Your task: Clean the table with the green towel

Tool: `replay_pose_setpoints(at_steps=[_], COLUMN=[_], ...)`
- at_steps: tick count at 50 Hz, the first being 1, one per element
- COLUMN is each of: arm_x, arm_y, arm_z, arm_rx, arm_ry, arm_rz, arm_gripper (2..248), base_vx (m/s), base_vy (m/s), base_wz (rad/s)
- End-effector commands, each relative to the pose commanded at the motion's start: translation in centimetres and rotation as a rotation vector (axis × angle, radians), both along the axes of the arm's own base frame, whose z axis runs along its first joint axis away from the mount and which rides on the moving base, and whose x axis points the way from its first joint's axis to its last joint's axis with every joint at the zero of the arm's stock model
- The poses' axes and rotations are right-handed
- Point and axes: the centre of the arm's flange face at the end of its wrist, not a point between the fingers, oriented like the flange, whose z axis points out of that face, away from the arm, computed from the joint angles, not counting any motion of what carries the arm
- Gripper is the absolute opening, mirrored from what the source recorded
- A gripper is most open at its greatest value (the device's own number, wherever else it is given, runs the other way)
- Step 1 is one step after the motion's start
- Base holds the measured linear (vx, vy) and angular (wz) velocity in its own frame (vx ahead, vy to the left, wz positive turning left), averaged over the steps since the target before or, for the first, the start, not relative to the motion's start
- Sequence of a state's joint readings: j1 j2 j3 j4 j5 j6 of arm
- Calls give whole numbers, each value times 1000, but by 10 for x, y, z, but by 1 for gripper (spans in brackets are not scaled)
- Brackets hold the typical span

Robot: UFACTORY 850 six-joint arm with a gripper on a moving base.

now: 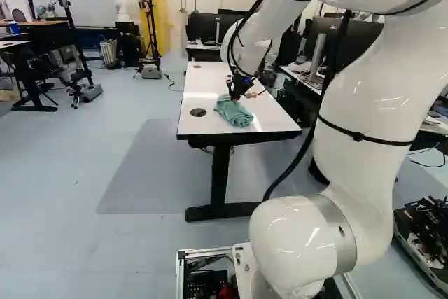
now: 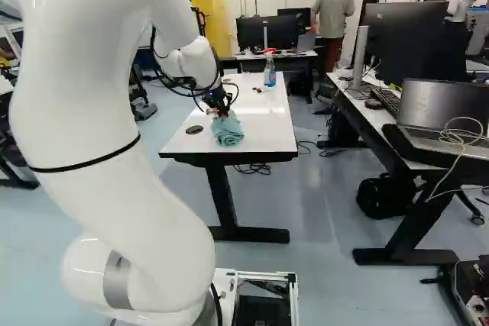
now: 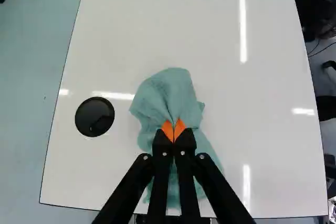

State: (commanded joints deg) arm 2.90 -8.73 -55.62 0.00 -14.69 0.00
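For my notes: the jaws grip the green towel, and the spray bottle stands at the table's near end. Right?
Not quite: the right base view shows the spray bottle at the far end of the table. The jaws do grip the green towel.

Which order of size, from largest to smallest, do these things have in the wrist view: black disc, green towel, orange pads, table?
1. Table, by far the largest
2. Green towel, pinched between the pads
3. Black disc, lying beside the towel
4. Orange pads, even both together
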Motion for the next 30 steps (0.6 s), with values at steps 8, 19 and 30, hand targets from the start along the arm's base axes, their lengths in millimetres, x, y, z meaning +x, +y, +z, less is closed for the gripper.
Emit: replay_pose_setpoints(at_steps=[8,19,30], arm_x=[0,0,0], arm_y=[14,33,53], arm_z=[0,0,0], arm_rx=[0,0,0], arm_ry=[0,-1,-2], arm_rz=[27,64,100], arm_gripper=[22,22,22], base_vx=[0,0,0], base_vy=[0,0,0], base_wz=[0,0,0])
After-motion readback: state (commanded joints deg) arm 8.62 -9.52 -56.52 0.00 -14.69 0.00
